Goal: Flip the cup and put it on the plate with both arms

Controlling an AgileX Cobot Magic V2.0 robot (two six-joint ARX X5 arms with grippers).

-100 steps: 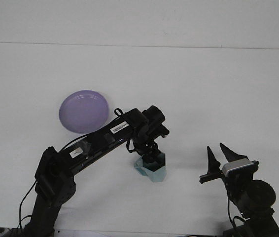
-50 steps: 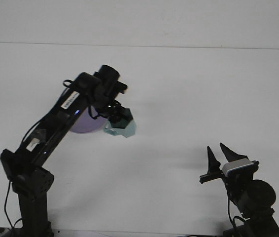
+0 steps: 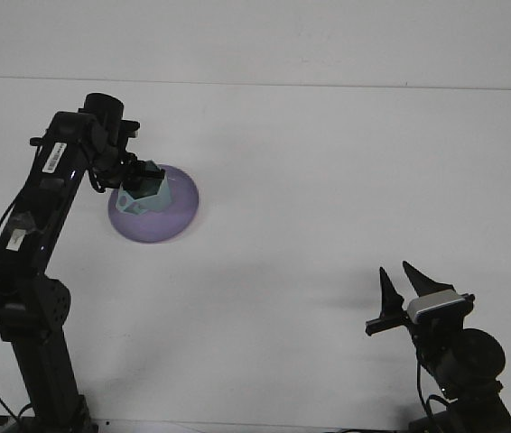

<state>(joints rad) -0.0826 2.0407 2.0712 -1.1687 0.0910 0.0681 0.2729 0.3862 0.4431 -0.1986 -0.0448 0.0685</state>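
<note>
Two arms share the job, but only one works here. The left gripper (image 3: 138,185) pinches the pale green faceted plastic cup (image 3: 143,196) over the round lilac plate (image 3: 176,215), though contact cannot be judged. The right gripper (image 3: 398,280) idles well apart, fingers spread, clear of the placement.
</note>
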